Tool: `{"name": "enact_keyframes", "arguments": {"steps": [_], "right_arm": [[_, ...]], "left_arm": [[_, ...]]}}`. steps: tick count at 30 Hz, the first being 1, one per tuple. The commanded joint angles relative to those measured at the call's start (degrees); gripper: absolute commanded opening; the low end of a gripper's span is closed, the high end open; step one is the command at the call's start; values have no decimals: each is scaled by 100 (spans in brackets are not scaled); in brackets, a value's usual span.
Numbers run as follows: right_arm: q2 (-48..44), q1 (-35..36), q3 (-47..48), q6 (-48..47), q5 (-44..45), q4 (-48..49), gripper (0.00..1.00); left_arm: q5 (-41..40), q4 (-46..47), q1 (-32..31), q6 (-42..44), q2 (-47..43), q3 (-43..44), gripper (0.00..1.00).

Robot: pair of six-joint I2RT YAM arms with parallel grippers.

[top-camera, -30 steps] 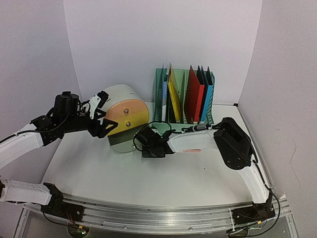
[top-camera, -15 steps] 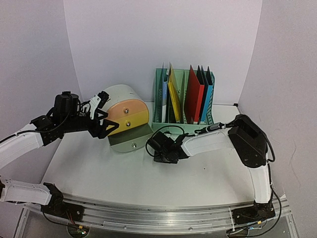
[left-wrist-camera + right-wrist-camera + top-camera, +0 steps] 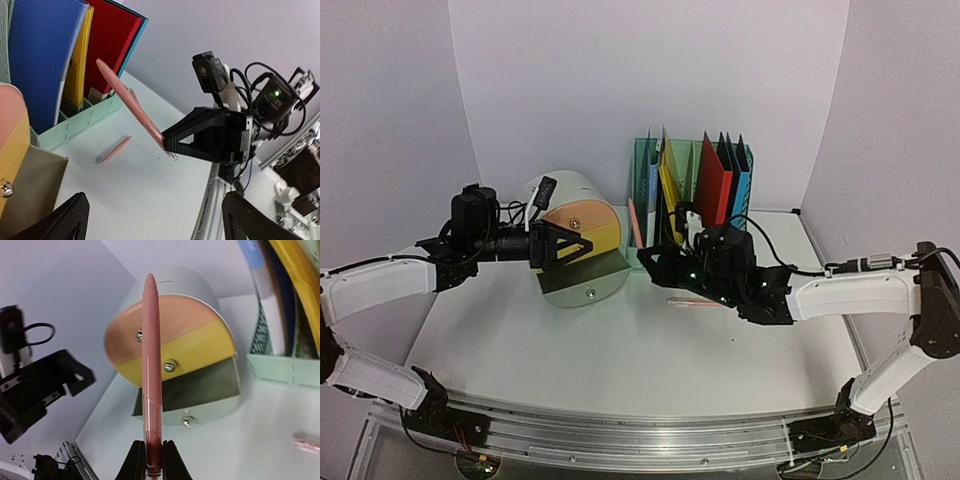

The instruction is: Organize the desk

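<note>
Pen (image 3: 151, 365) in right end effector (image 3: 153, 461)

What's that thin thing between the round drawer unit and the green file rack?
A pink pen, gripped upright by the right gripper; the top view shows it standing in that gap.

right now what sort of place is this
Likely a mock office desk in a robot test booth: file rack with folders, round drawer unit, pale walls around it.
</note>
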Motion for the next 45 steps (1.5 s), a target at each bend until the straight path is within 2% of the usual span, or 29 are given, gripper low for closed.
{"name": "enact_keyframes", "arguments": {"steps": [1, 3, 9, 14, 15, 16, 20, 21, 22, 23, 26, 29, 31, 32, 33, 36, 40, 45], "right_arm": [[120, 56, 9, -804, -854, 1727, 0], [201, 68, 83, -889, -1138, 1975, 0], [510, 129, 407, -1048, -1722, 2201, 0], [698, 190, 626, -1135, -2077, 2209, 0], [717, 192, 636, -1132, -2109, 2211, 0], [721, 195, 629, -1128, -2115, 2213, 0], [659, 192, 510, -1029, -1903, 2214, 0], [638, 195, 475, -994, -1839, 2208, 0], [612, 192, 442, -938, -1749, 2182, 2], [588, 190, 419, -888, -1629, 2088, 8], [423, 184, 417, -840, -997, 1558, 46], [141, 143, 394, -907, -268, 618, 62], [-124, 61, 339, -789, 279, -76, 65], [-251, 13, 294, -682, 553, -410, 65], [-379, -32, 249, -585, 825, -755, 66], [-799, -81, 10, -542, 1383, -1116, 66], [-1141, -101, -228, -629, 1521, -1135, 66], [-1347, -104, -336, -750, 1403, -1149, 66]], "left_arm": [[639, 2245, 54, -2077, 376, -22, 95], [662, 2544, 54, -2426, 554, 68, 96], [540, 2650, 54, -2674, 909, 301, 97], [460, 2938, 54, -2997, 1060, 429, 89], [472, 2970, 54, -2996, 1070, 447, 82], [479, 2994, 53, -3007, 1073, 449, 71], [490, 2854, 54, -3020, 1011, 398, 9], [479, 2744, 54, -2945, 994, 411, 2], [468, 2557, 60, -2822, 971, 446, 0], [451, 2277, 62, -2615, 945, 505, 0], [254, 954, 67, -1315, 903, 876, 0], [-425, -794, 56, 751, 1025, 1423, 0], [-1327, -1833, -14, 2308, 1197, 1779, 0], [-1837, -2322, -72, 2773, 1303, 1873, 0], [-2317, -2750, -130, 3231, 1409, 1952, 0], [-2972, -3668, -337, 3990, 1810, 2228, 0], [-3963, -3470, -782, 4549, 2127, 2192, 0], [-4676, -2740, -842, 5105, 2282, 1930, 0]]}}
